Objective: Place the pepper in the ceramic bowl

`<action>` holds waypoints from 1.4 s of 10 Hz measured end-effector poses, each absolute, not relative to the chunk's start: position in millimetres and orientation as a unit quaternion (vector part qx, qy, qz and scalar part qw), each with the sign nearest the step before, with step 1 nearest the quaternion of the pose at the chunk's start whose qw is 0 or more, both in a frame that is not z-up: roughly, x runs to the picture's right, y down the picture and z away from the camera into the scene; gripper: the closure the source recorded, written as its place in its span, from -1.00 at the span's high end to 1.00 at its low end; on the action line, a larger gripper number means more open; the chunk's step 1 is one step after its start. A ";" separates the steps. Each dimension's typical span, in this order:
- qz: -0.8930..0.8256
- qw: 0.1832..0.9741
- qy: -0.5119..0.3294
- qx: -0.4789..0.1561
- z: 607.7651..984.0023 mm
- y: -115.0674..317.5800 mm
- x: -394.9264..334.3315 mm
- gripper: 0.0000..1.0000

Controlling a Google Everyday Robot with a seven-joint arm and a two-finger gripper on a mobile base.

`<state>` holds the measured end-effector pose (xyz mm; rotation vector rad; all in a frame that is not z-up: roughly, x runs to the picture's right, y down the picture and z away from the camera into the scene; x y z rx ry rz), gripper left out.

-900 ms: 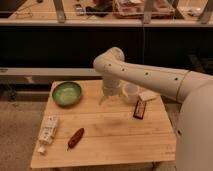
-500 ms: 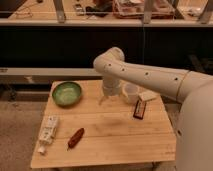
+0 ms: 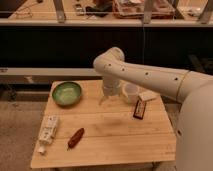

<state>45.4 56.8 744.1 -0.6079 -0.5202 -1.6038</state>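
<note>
The pepper (image 3: pixel 76 137), a small dark-red chili, lies on the wooden table (image 3: pixel 110 130) near the front left. The ceramic bowl (image 3: pixel 67 93), round and green with a paler inside, stands at the table's back left and holds nothing. My gripper (image 3: pixel 108 98) hangs from the white arm over the back middle of the table, to the right of the bowl and well behind the pepper. It holds nothing that I can see.
A white cup (image 3: pixel 130 92) stands just right of the gripper. A dark packet with red markings (image 3: pixel 139 108) and a pale object (image 3: pixel 148 95) lie at the right. A white packet (image 3: pixel 48 130) lies at the left edge. A dark shelf runs behind the table.
</note>
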 end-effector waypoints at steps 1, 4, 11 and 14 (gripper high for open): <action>-0.699 0.625 -0.227 -0.265 744.1 56.8 45.4 0.60; -0.699 0.625 -0.227 -0.265 744.1 56.8 45.4 0.60; -0.696 0.628 -0.227 -0.264 741.3 57.6 42.9 0.60; -0.660 0.666 -0.250 -0.242 718.4 78.0 -2.7 0.60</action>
